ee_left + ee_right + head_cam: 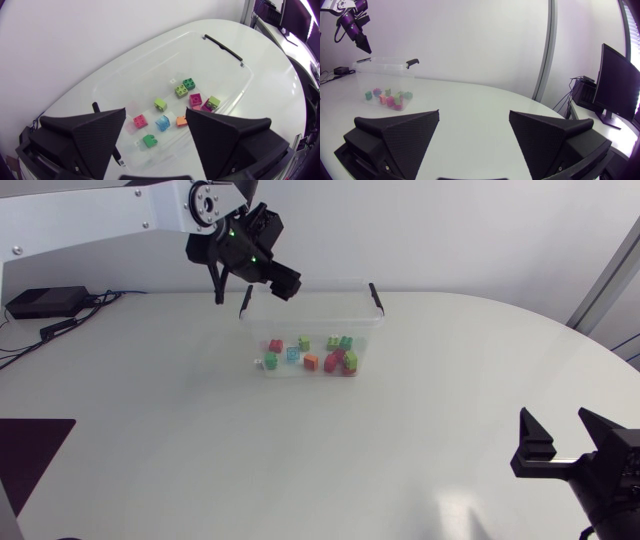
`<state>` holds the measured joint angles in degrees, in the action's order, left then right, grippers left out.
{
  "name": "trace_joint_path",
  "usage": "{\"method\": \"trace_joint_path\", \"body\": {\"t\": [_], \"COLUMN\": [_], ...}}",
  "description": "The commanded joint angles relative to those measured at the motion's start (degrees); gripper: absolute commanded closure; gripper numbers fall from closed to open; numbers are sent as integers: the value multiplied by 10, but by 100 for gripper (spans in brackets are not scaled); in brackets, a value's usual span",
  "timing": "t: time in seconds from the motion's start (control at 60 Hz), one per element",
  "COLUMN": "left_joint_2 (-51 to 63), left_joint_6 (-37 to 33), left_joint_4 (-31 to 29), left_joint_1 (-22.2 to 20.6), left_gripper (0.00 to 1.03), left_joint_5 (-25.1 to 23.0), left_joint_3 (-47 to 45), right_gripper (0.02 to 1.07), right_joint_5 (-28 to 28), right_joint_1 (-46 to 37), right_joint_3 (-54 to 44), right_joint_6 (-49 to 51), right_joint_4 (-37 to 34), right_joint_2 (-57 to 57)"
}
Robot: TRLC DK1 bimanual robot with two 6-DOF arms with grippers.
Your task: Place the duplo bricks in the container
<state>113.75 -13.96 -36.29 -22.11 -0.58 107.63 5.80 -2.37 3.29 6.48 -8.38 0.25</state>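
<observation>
Bright, even light fills the head view, and the white table (150,440) shows only faint, soft-edged shadows. A pale patch of glare lies on it at lower right, beside the right gripper (556,420). The clear container (375,320) casts almost no shadow, though its walls carry a slight sheen. In the right wrist view that gripper's fingers (395,135) stand dark against the bright table.

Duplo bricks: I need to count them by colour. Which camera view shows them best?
The left wrist view: it looks down into the container from close above, with most of the duplo bricks lying apart. The head view shows them small; the right wrist view shows them far off, as a tiny coloured cluster.
</observation>
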Motion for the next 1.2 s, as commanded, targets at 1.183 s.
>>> {"method": "trace_joint_path", "body": {"t": [1.183], "left_joint_2": [-607], "left_joint_6": [-21], "left_joint_4": [71], "left_joint_1": [156], "left_gripper": [4], "left_joint_5": [232], "left_joint_3": [-414], "right_gripper": [6], "right_joint_5": [3], "right_joint_1": [-4], "right_joint_3": [-4], "right_joint_6": [8], "right_joint_4": [-13], "right_joint_2": [-5]}}
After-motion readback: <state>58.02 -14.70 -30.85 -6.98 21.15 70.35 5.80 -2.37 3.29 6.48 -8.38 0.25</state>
